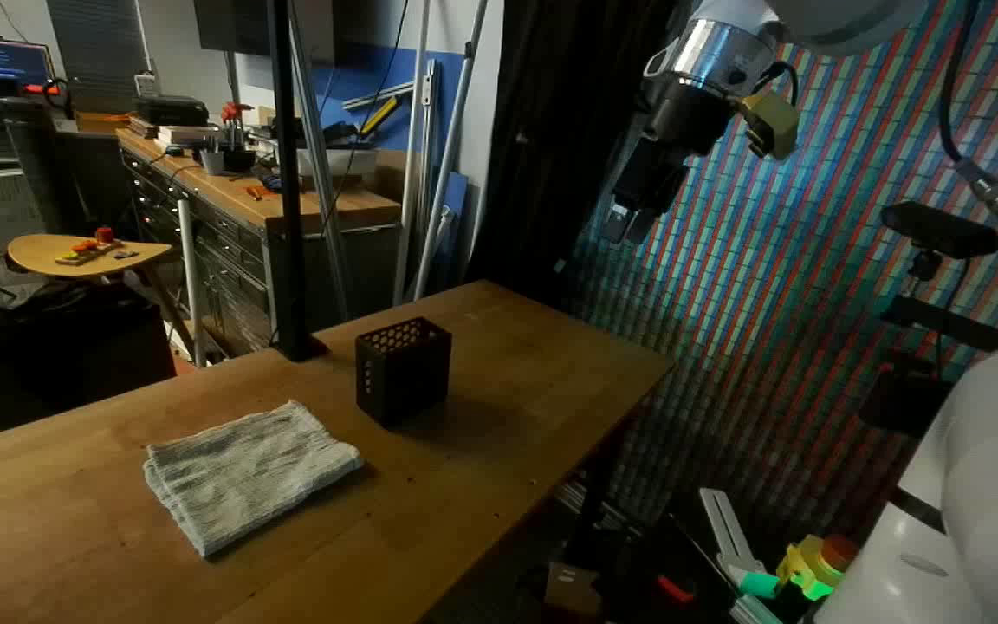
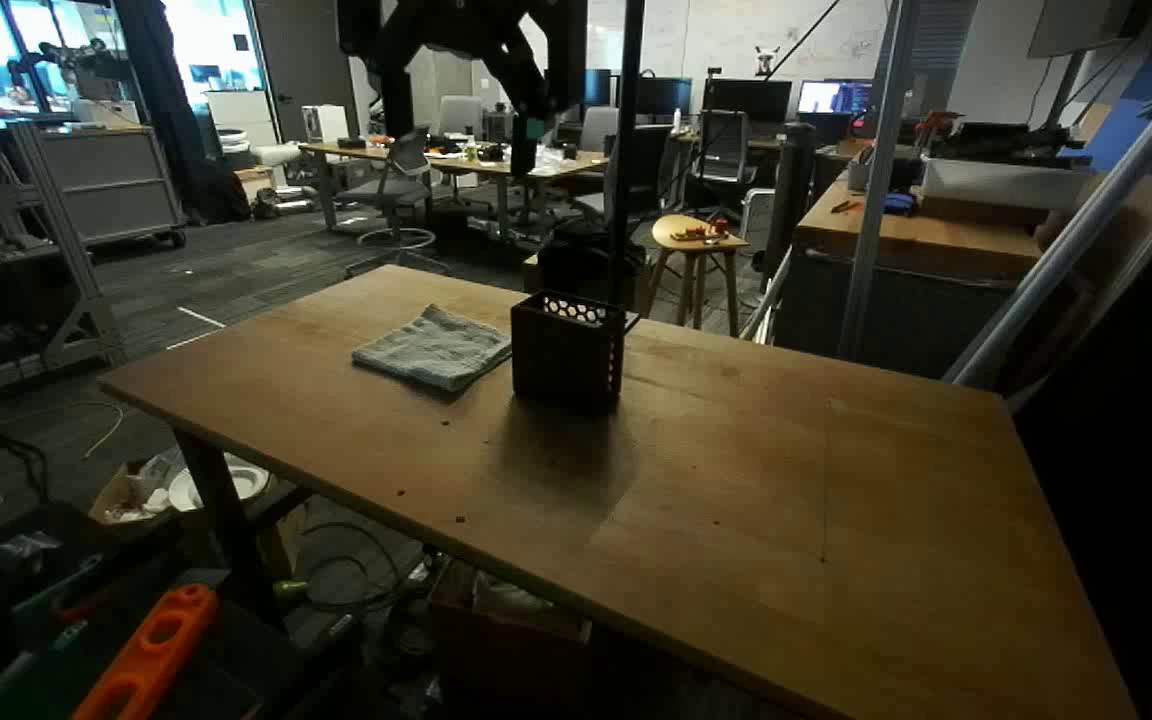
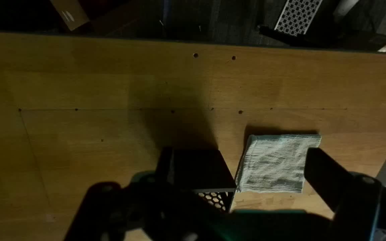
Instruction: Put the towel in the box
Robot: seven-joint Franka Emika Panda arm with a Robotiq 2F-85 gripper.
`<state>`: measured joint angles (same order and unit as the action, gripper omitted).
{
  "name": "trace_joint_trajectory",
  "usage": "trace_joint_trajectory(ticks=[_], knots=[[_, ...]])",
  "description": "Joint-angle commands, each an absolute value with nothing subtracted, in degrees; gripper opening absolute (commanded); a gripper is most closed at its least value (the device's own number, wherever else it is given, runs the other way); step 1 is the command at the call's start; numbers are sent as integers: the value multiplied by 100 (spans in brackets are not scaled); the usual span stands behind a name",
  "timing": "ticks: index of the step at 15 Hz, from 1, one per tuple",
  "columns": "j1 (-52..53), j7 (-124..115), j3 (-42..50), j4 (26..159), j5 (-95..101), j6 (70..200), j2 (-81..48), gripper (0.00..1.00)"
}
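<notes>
A folded grey-white towel (image 1: 248, 477) lies flat on the wooden table; it also shows in an exterior view (image 2: 433, 347) and the wrist view (image 3: 276, 164). A black box with hexagon holes (image 1: 404, 368) stands upright beside it, also seen in an exterior view (image 2: 566, 350). In the wrist view the box (image 3: 201, 169) is partly hidden by the gripper. My gripper (image 1: 629, 227) is high above the table, apart from both things. Its fingers are wide apart with nothing between them, in an exterior view (image 2: 461, 140) and in the wrist view (image 3: 240, 162).
The wooden table (image 1: 542, 364) carries the towel and box. A black upright post (image 1: 287, 191) stands at the table's edge near the box. A workbench (image 1: 334, 208) and a small stool (image 2: 701, 235) stand beyond. A camera on a mount (image 1: 936, 230) is near the arm's base.
</notes>
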<state>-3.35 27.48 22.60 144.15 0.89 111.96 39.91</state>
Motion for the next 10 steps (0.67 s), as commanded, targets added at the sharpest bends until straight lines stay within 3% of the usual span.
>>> trace_joint_trajectory(ticks=[1, 10], knots=[[-441, 2808, 2172, 14374, 17, 11184, 3964, 100], [-236, 2381, 1705, 14125, -92, 11309, 3543, 100]])
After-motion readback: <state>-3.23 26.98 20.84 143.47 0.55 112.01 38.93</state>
